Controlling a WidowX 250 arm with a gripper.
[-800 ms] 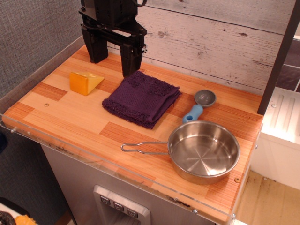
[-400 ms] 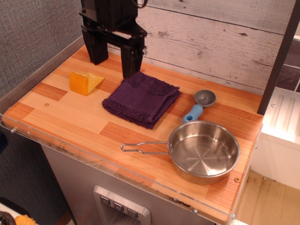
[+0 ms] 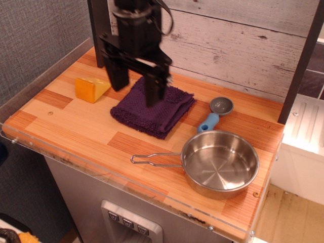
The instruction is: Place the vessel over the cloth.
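Note:
The vessel (image 3: pixel 220 163) is a shiny round steel pan at the front right of the wooden table, with its wire-loop handle (image 3: pixel 154 159) pointing left. The cloth (image 3: pixel 162 114) is a dark purple folded towel at the table's middle, left of and behind the pan. My gripper (image 3: pixel 135 90) is black, open and empty, with its two fingers pointing down over the cloth's back left part. It is well apart from the pan.
A yellow cheese-like wedge (image 3: pixel 91 88) lies at the back left. A small grey scoop with a blue handle (image 3: pixel 214 114) lies just behind the pan. A wood-plank wall (image 3: pixel 233 45) stands at the back. The table's front edge (image 3: pixel 126 185) has a clear strip.
My gripper has moved forward and to the right, from the back of the table to over the cloth. The pan, cloth, wedge and scoop have not moved.

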